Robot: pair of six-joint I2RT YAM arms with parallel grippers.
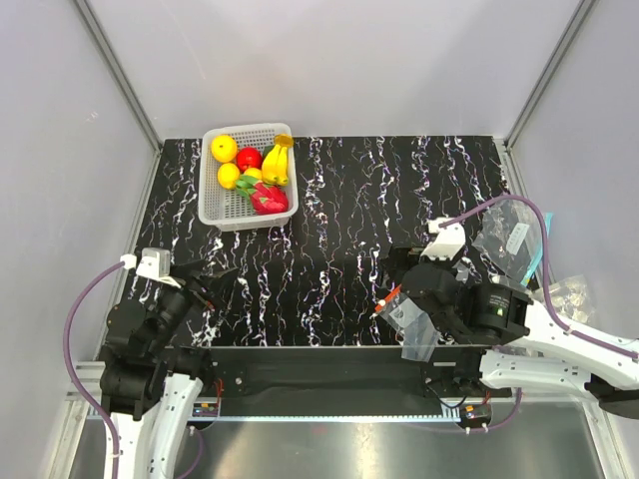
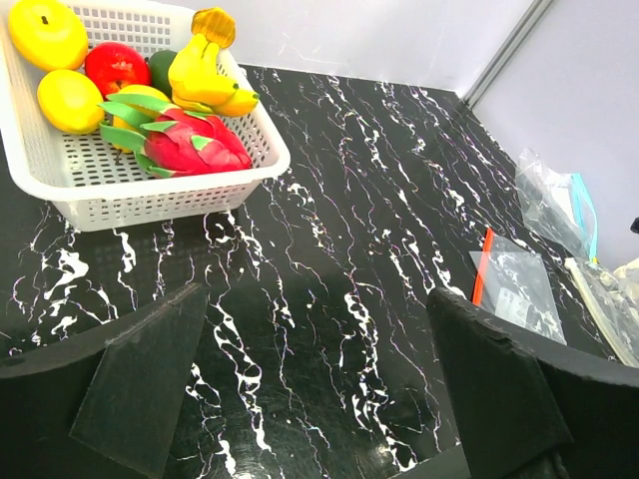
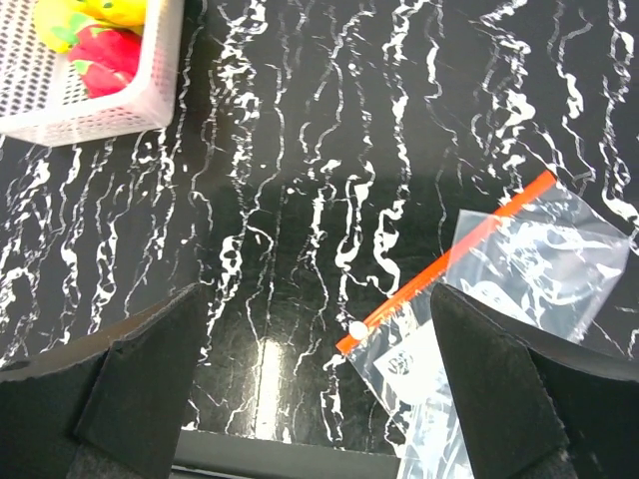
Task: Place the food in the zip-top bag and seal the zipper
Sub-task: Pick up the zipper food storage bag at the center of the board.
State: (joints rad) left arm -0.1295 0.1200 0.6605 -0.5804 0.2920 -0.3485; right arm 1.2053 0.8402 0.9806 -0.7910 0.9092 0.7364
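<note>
Fruit all sits in the white mesh basket [image 1: 222, 208] at the upper left of the overhead frame. We see the banana bunch [image 1: 277, 163] against its right wall and the dragon fruit [image 1: 268, 198] just below it. The round yellow fruits [image 1: 224, 148] are on the left side, with a red fruit [image 1: 249, 158] between them and the bananas.

The zip-top bag [image 3: 529, 254] lies flat on the black marbled table [image 1: 339, 200], well apart from the basket. It is lower right of centre in the overhead view, partly under the right arm. In the right wrist view its red-orange zipper [image 3: 449, 261] runs diagonally, with the white slider [image 3: 355, 327] at the lower left end. We cannot tell if the zipper is shut.

The left fingers [image 2: 140, 389] are spread wide over bare table, holding nothing. The right fingers [image 3: 499, 389] are also spread wide, above the table just beyond the bag's zipper and gripping nothing.

A second clear bag with a teal edge [image 1: 511, 239] lies at the right edge.
</note>
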